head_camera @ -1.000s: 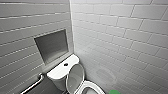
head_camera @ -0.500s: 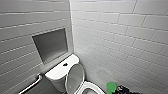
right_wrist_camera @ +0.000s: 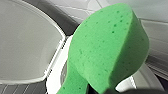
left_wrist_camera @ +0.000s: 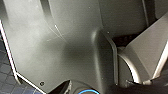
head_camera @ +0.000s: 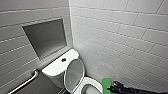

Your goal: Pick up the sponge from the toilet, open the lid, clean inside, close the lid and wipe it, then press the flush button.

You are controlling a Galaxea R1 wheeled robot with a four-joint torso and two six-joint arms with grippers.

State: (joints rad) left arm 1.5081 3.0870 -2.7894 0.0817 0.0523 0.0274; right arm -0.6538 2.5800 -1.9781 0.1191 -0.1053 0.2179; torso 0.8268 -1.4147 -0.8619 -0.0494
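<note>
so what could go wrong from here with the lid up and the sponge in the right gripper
1. The sponge looks bent and pinched near one end by the right gripper, beside the bowl; it could slip free and fall in.
2. The lid stands raised against the tank, right behind the bowl; a stray knock might drop it shut.

One toilet (head_camera: 56, 67), one lid (head_camera: 73, 73), one sponge (head_camera: 106, 85), one flush button (head_camera: 63, 60), one grab bar (head_camera: 25, 82).
</note>
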